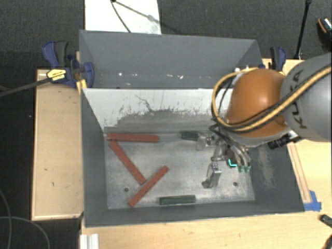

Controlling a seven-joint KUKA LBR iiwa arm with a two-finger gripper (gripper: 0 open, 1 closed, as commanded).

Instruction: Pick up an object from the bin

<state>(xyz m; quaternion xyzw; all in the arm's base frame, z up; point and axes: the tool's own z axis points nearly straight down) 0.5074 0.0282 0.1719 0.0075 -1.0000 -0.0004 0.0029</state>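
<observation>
The grey metal bin (95,154) is sitting with its floor largely bare. The near right corner is lying open. A clear patch is also lying in the middle, between the bars on the left and the gripper on the right.

The arm (313,100) is reaching in over the bin's right rim. Its orange wrist cover (257,101) and looped cables are hiding the far right corner of the floor.

The gripper (210,181) is hanging low over bare floor in the right half, well clear of the right wall. Nothing is showing in its grasp, and whether it is open or closed cannot be told.

Three red-brown bars are lying in the left half:
- The far bar (133,137) is running along the far wall.
- The middle bar (127,163) is slanting down from the far bar's left end.
- The near bar (148,185) is slanting toward the near left corner, with its middle touching the middle bar's lower end.

Two dark green blocks are lying nearest the gripper. The far green block (189,136) is resting against the far wall, and the near green block (177,200) is lying along the near edge. The near one is apart from the gripper.

A couple of dark specks on the floor are too small to make out.
</observation>
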